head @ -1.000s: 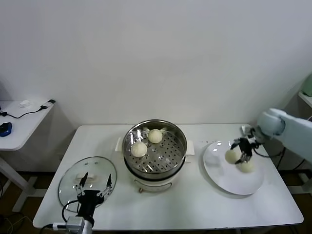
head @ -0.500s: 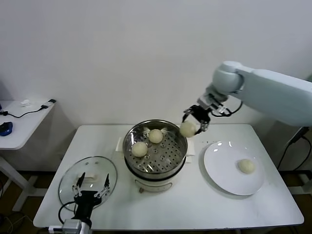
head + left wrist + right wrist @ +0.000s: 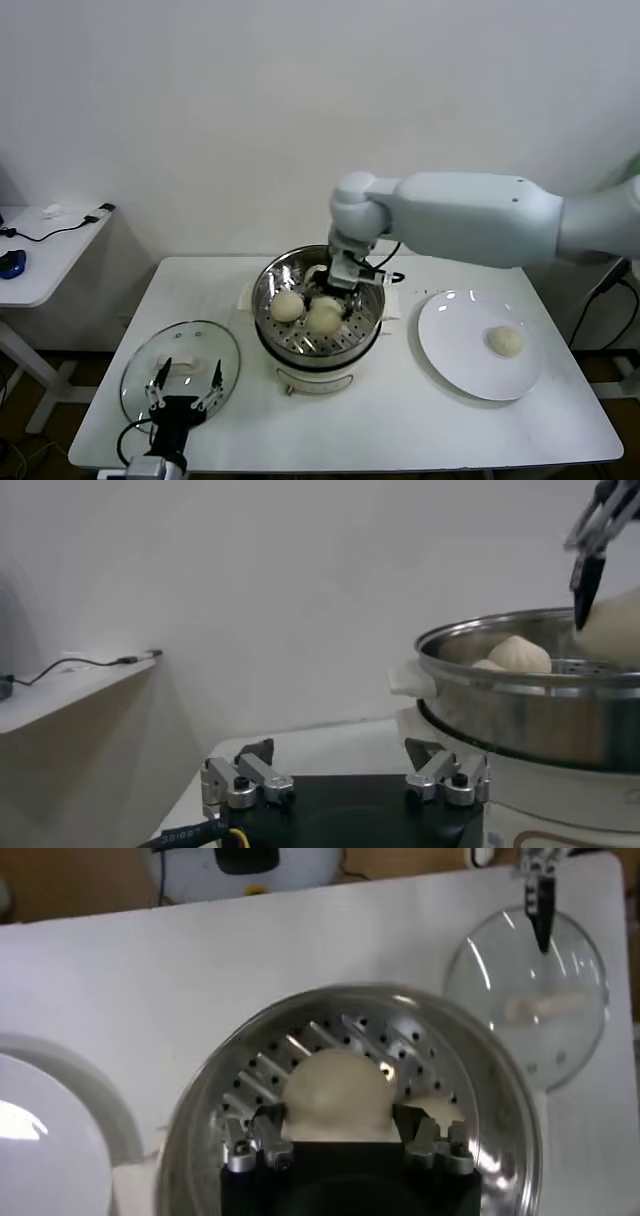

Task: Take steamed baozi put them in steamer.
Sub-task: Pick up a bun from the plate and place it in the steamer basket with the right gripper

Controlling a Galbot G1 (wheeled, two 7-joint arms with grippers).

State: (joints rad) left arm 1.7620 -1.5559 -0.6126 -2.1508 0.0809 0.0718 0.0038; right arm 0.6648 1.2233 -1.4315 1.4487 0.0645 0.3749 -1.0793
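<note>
Head view: the right gripper (image 3: 327,300) is clamped on 1 baozi (image 3: 325,316) over the steamer (image 3: 318,302), its arm hiding the far bun. 1 bun (image 3: 505,341) lies on the plate (image 3: 480,345). The left gripper (image 3: 184,386) hangs spread wide above the glass lid (image 3: 180,368).

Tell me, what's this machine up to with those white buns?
It is moving steamed buns from a plate into the steamer. The right end effector is over the steamer's perforated tray, closed on a bun. Two other buns are in the pot: one beside the held one, another mostly hidden behind the arm. One last bun waits on the plate. The left end effector hangs open and idle near the glass lid on the table.
</note>
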